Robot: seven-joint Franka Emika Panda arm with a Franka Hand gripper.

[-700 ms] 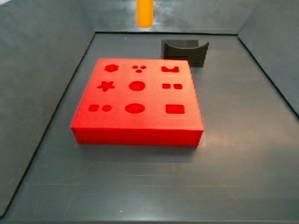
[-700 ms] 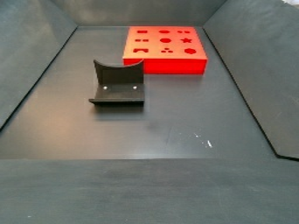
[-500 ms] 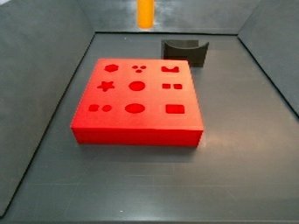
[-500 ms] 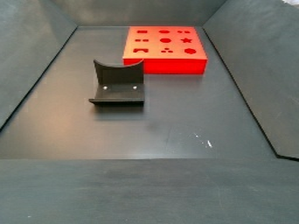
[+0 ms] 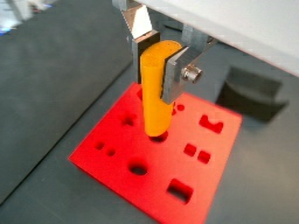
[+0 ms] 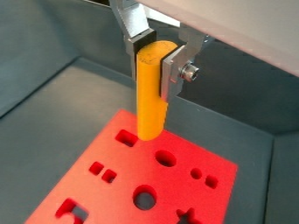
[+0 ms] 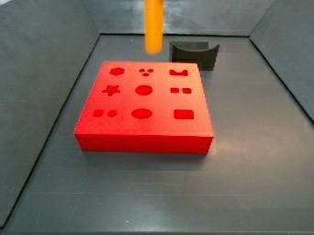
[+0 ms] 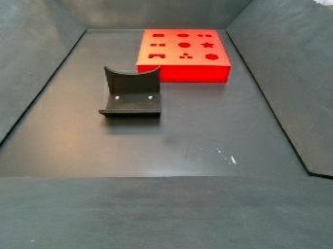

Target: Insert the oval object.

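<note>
My gripper (image 5: pixel 160 66) is shut on the oval object (image 5: pixel 156 92), a slim orange-yellow peg held upright between its silver fingers (image 5: pixel 173 75). The same grip shows in a wrist view (image 6: pixel 158 66), with the peg (image 6: pixel 152 87) hanging above the red block (image 6: pixel 105 199). The red block (image 5: pixel 117 131) has several shaped holes in its top. In a side view the peg (image 7: pixel 153 26) hangs above the far end of the red block (image 7: pixel 162 103); the gripper itself is cut off there. The peg's lower tip is clear of the block.
The dark fixture (image 7: pixel 194 53) stands on the floor behind the red block, and it also shows in a side view (image 8: pixel 130 92) in front of the block (image 8: pixel 182 66). Grey walls enclose the dark floor on all sides.
The peg has come down in the side view, now reaching lower towards the far end of the red block. Block and fixture have not moved.
</note>
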